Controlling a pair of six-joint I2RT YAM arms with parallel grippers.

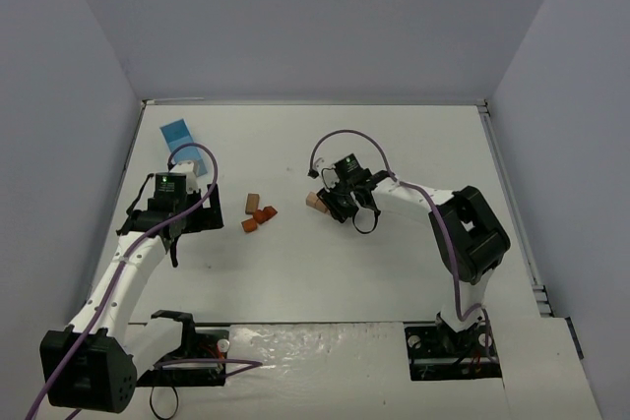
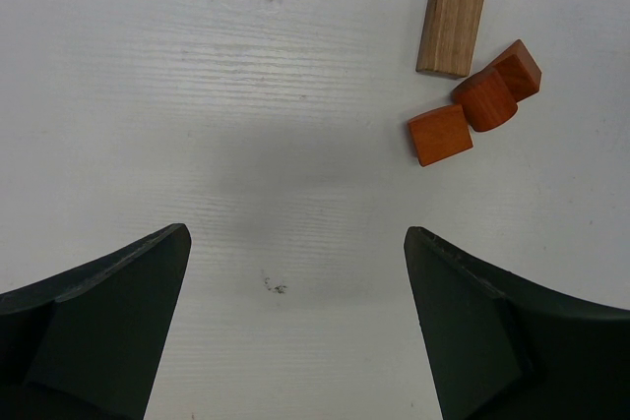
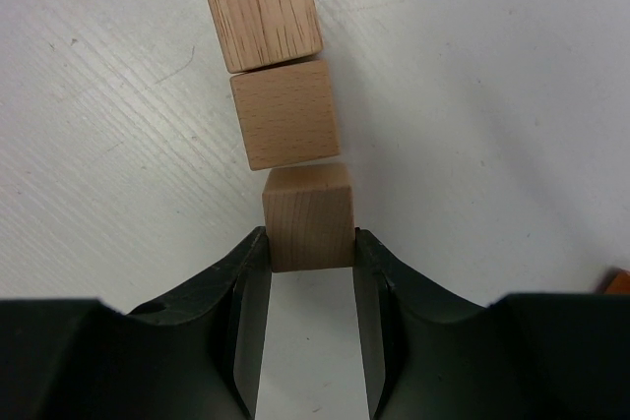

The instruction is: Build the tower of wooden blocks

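Note:
My right gripper (image 3: 308, 243) is shut on a light tan wooden cube (image 3: 307, 206), its fingertips pressed against the cube's two sides. Two more tan cubes (image 3: 285, 113) (image 3: 262, 9) line up just beyond it. From above, these cubes (image 1: 315, 202) show at the right gripper (image 1: 331, 204) near the table's middle. My left gripper (image 2: 295, 272) hangs open over bare table with nothing between its fingers. Up and to its right lie a tan oblong block (image 2: 452, 22) and three reddish-brown blocks (image 2: 439, 135) (image 2: 485, 100) (image 2: 517, 68). That cluster (image 1: 258, 213) sits between the two grippers.
A light-blue box (image 1: 178, 134) lies at the back left of the white table (image 1: 394, 272), behind the left arm (image 1: 167, 189). Grey walls enclose the table on three sides.

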